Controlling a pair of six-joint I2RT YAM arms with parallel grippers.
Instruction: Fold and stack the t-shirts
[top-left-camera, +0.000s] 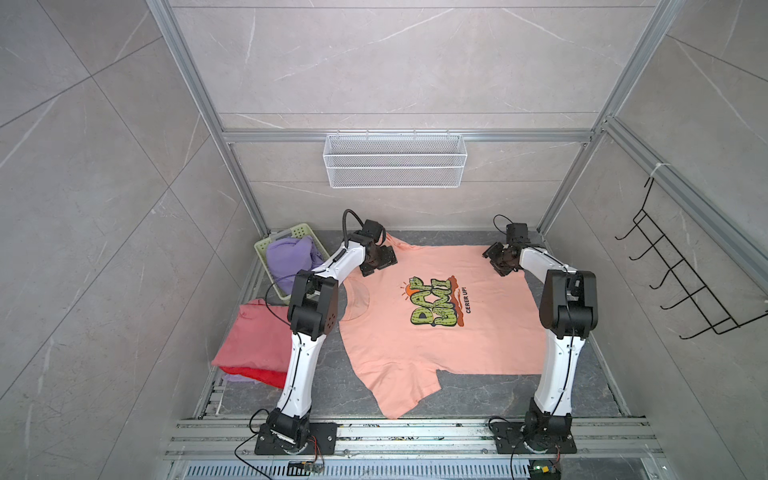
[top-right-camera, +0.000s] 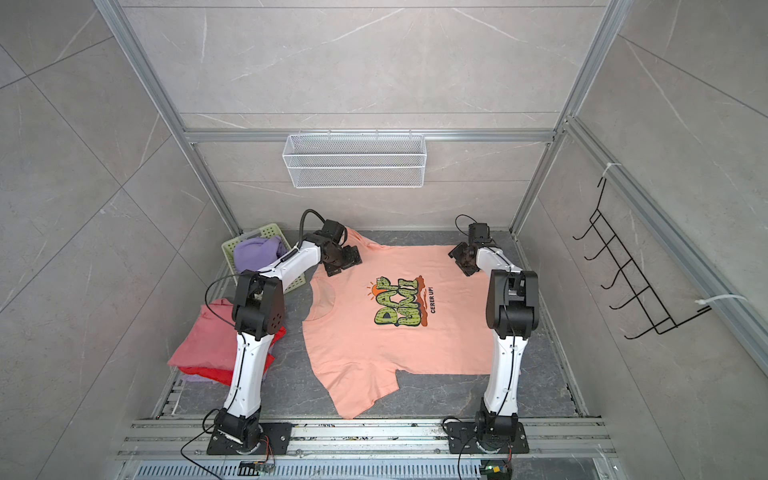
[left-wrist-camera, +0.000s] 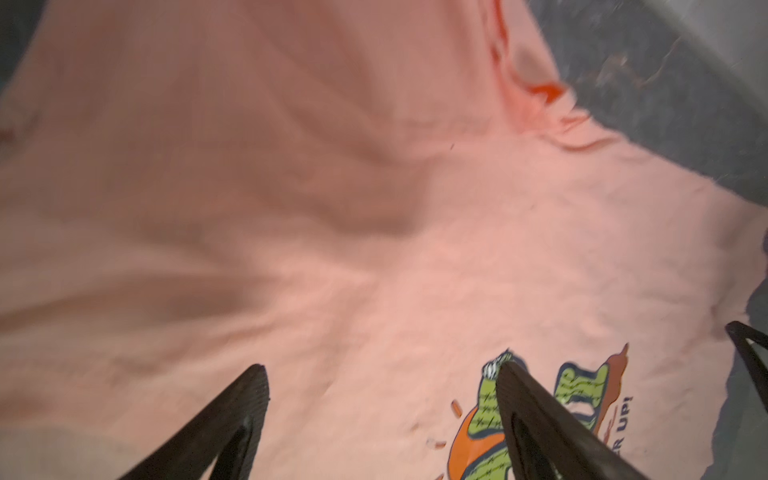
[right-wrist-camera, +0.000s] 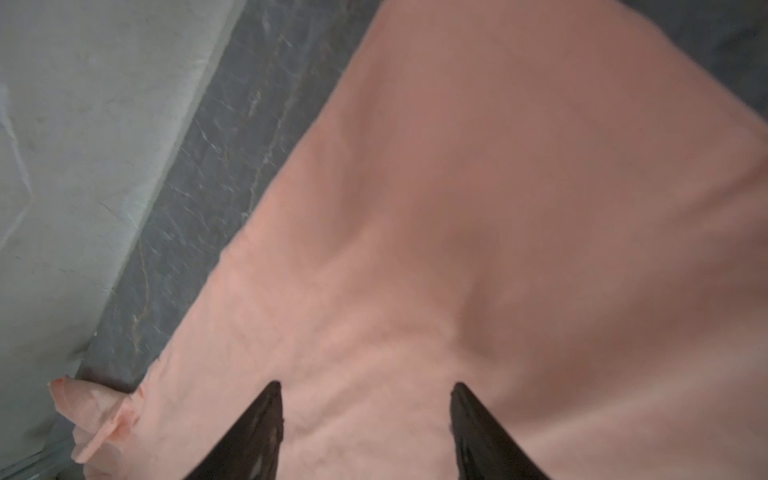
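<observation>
A peach-pink t-shirt (top-left-camera: 436, 353) (top-right-camera: 374, 357) with a green-orange print (top-left-camera: 432, 307) lies spread flat on the dark table, collar to the left. My left gripper (top-left-camera: 380, 262) (top-right-camera: 345, 259) (left-wrist-camera: 381, 369) hovers open over its far shoulder, nothing between the fingers. My right gripper (top-left-camera: 494, 257) (top-right-camera: 461, 257) (right-wrist-camera: 365, 385) stands open over the far hem corner. Both wrist views show only the shirt's cloth (left-wrist-camera: 291, 208) (right-wrist-camera: 498, 208) under the jaws. At the left lies a pile with a dusty rose t-shirt (top-left-camera: 257, 336) over a red one (top-left-camera: 266, 376) and a lavender one (top-left-camera: 237, 378).
A pale green basket (top-left-camera: 299, 230) at the far left holds a crumpled lavender t-shirt (top-left-camera: 291, 257). A white wire basket (top-left-camera: 395, 160) hangs on the back wall and a black wire rack (top-left-camera: 685, 282) on the right wall. Aluminium rails (top-left-camera: 415, 432) run along the front.
</observation>
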